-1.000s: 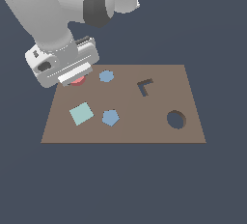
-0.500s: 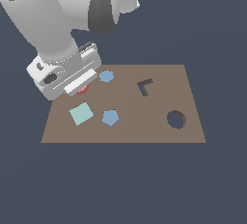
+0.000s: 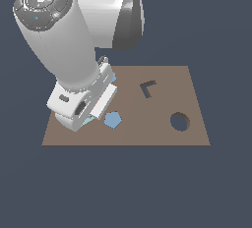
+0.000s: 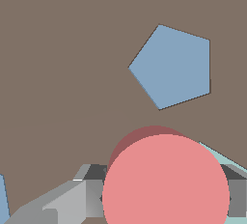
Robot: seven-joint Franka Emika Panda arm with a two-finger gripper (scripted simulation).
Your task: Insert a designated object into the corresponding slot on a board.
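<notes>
Disc (image 4: 165, 179): flat, round, salmon-red, held in the gripper (image 4: 164, 196).

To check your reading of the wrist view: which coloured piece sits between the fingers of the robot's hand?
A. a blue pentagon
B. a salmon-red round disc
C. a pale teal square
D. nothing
B: the salmon-red round disc sits between the grey fingers, while the blue pentagon lies apart on the brown board.

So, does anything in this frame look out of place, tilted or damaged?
Nothing stands out. The board lies flat and intact, the pentagon rests on it, and the round hole and L cutout are open. The disc sits level between the pincer's fingers.
</notes>
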